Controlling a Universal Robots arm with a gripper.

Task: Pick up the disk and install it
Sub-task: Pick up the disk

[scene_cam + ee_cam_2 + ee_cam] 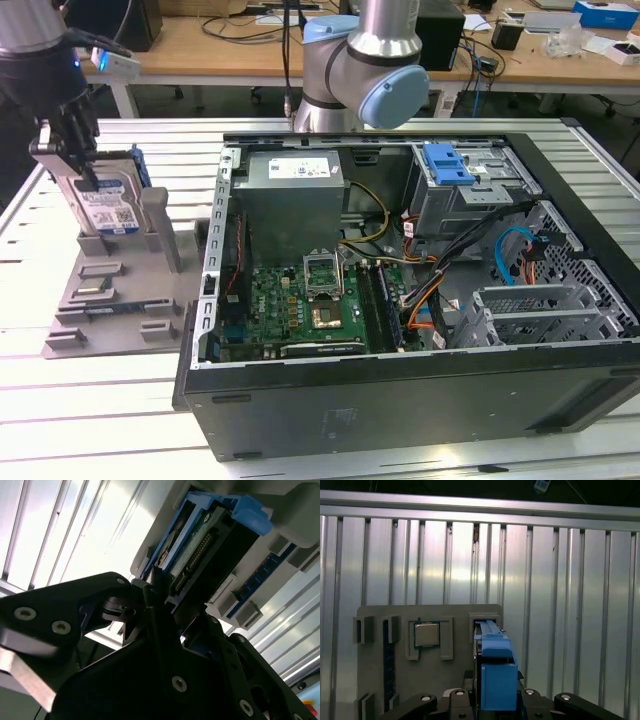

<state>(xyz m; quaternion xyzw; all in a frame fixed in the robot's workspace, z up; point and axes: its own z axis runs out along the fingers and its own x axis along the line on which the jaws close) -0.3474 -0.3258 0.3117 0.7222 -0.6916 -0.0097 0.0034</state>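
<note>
Black gripper (78, 150) fingers (457, 700) are clamped on the disk (105, 200), one against each broad face near its upper edge. In the first wrist view, the blue carrier (495, 680) of the disk is flanked closely on both sides by the fingers. In the second wrist view, one finger is seen lying against the carrier edge, just beside the connector row of the disk (200, 555).

The disk is held upright on its edge, with the labelled face turned toward the exterior camera. Its lower edge is located at a slot of the grey holder (110, 320). Whether it is fully seated in that slot cannot be told.

A processor chip (426, 634) is set in a square recess of the holder, beside the disk slot. A blue memory module (386, 665) is laid in a narrow slot further along. The holder is placed on the slatted aluminium table (60, 400), at the exterior view's left of the open computer case (400, 400) and just beside it.

Inside the case, a grey power supply (295, 190) is mounted above the green motherboard (290, 300). A blue latch (447, 165) is fitted on top of a metal drive cage (470, 205) toward the exterior view's right, well apart from the disk. The arm (375, 60) base is positioned behind the case.
</note>
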